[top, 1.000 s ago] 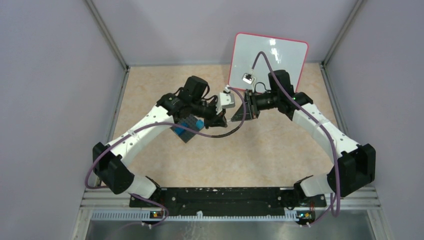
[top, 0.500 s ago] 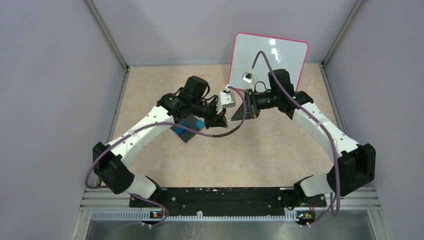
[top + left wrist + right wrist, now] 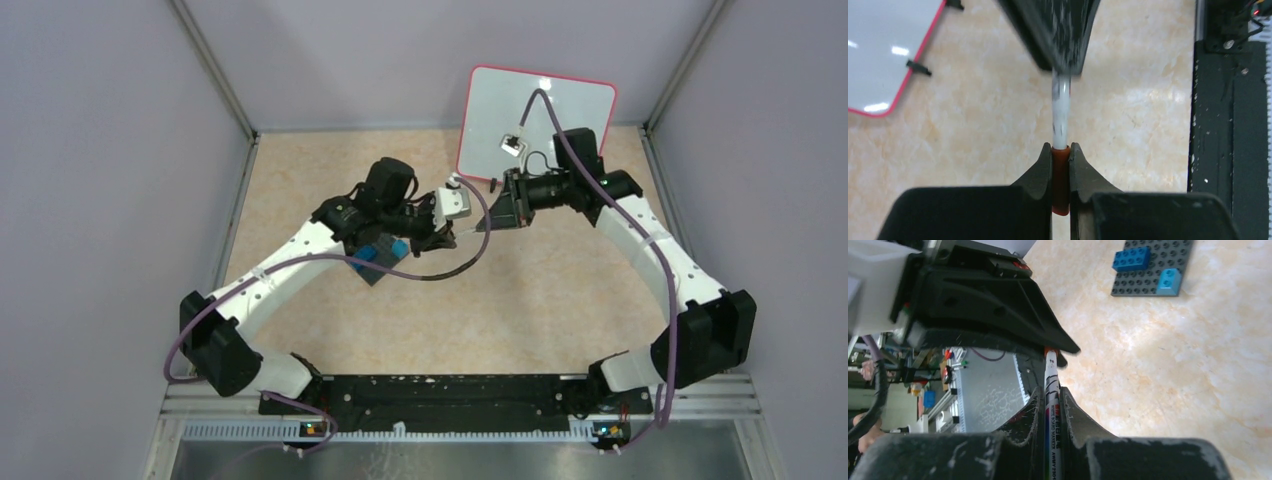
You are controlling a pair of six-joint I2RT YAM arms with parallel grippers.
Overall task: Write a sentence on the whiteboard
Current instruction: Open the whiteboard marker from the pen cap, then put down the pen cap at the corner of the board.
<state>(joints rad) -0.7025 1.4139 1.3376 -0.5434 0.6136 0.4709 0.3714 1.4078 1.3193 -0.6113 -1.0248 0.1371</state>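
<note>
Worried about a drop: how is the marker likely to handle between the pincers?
The marker looks stiff: it spans straight between left pincer and right pincer. Its round, glossy barrel may slip, or roll if released. The red end is probably a cap that could pull off.

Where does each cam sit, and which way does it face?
Top: above, behind the arms, looking down on table, whiteboard; both arms show.
Left wrist: looks along left end effector at right end effector; own fingers pinch the red cap.
Right wrist: looks back at the left one; own fingers pinch the marker.
Shared: both wrist views see the marker.
</note>
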